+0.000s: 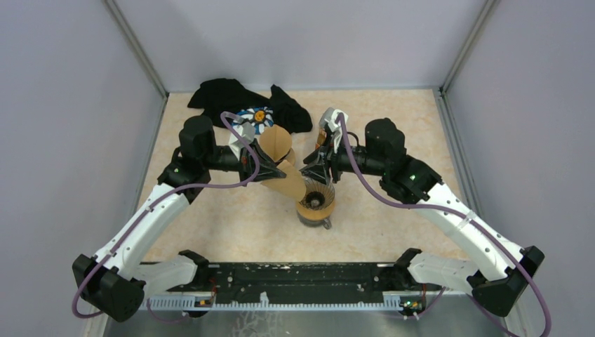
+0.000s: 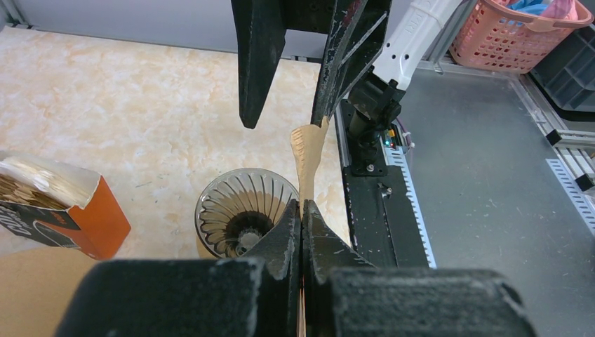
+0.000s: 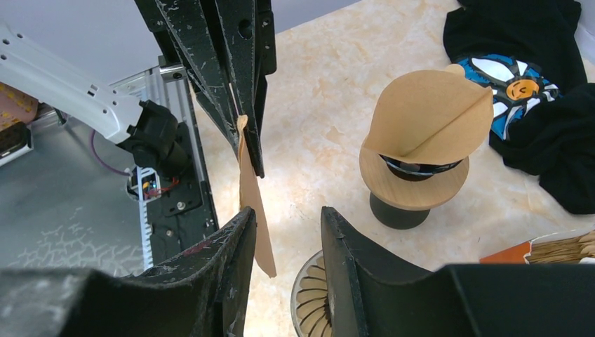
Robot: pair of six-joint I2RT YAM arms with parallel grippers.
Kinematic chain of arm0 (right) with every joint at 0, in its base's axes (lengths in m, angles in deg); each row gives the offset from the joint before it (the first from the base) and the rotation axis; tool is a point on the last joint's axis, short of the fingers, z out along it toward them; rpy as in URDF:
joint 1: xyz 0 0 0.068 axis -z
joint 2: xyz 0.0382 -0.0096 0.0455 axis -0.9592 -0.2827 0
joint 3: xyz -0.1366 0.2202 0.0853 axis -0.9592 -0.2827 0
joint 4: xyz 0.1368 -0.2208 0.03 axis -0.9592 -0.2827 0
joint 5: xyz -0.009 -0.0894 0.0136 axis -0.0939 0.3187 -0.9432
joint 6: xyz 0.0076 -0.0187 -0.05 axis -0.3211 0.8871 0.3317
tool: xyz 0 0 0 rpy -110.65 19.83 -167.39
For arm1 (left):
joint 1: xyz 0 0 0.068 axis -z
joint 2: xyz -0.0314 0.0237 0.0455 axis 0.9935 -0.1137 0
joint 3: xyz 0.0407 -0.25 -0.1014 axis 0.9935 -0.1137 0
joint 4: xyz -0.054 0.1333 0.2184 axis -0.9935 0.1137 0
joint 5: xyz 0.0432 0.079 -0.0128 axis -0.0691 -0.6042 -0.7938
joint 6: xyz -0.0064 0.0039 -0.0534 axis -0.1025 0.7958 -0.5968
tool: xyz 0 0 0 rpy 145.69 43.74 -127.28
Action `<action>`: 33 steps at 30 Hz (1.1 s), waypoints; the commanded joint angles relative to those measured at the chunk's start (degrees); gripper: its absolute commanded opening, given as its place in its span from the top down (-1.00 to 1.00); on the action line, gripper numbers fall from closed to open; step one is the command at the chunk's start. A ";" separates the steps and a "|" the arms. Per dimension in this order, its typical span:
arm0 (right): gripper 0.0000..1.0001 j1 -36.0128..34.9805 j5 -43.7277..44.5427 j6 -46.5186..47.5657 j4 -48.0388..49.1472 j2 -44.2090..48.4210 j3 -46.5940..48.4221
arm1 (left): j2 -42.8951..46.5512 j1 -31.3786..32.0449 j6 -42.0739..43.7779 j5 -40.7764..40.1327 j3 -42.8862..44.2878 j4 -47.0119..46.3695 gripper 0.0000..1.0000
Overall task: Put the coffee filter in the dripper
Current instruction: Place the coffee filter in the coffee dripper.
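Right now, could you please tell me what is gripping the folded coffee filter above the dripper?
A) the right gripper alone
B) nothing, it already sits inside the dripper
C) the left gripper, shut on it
C: the left gripper is shut on the coffee filter, the right gripper stands open beside it, and the dripper below shows bare ribs.

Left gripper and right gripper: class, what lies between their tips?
The coffee filter, pinched flat in the shut left gripper, bridges the gap to the open right gripper. The left wrist view shows this most clearly.
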 commanded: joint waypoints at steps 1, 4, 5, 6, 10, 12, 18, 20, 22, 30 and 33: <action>0.20 0.25 -0.92 -0.07 1.99 1.45 0.53 | 0.30 -0.31 0.54 0.16 -0.21 -1.04 1.00; 0.20 0.29 -0.92 -0.07 2.03 1.58 0.56 | 0.12 -0.31 0.97 -0.32 -0.08 -0.48 1.00; 0.20 0.25 -0.86 -0.12 2.00 1.59 0.54 | 0.12 -0.24 1.11 -0.30 0.02 -0.30 1.00; 0.20 0.27 -0.88 -0.13 2.00 1.54 0.58 | 0.08 -0.30 1.16 -0.30 0.01 -0.19 1.00; 0.20 0.27 -0.80 -0.15 1.94 1.53 0.73 | 0.12 -0.31 1.38 -0.50 0.03 0.00 1.00; 0.20 0.28 -0.78 -0.13 1.99 1.51 0.73 | 0.12 -0.31 1.41 -0.48 0.09 0.11 1.00; 0.20 0.28 -0.34 -0.07 1.89 1.58 0.81 | 0.01 -0.26 1.61 -0.65 0.18 0.42 1.00; 0.20 0.28 -0.37 -0.01 1.93 1.54 0.85 | 0.04 -0.31 1.67 -0.62 0.19 0.53 1.00; 0.20 0.29 -0.39 -0.02 1.93 1.30 0.83 | -0.03 -0.24 1.76 -0.57 0.19 0.53 1.00; 0.20 0.25 -0.14 -0.02 2.11 1.56 0.66 | -0.23 -0.30 2.45 -1.61 0.54 1.66 1.00; 0.20 0.25 -0.12 0.00 2.09 1.45 0.49 | -0.33 -0.28 2.49 -1.58 0.62 1.84 1.00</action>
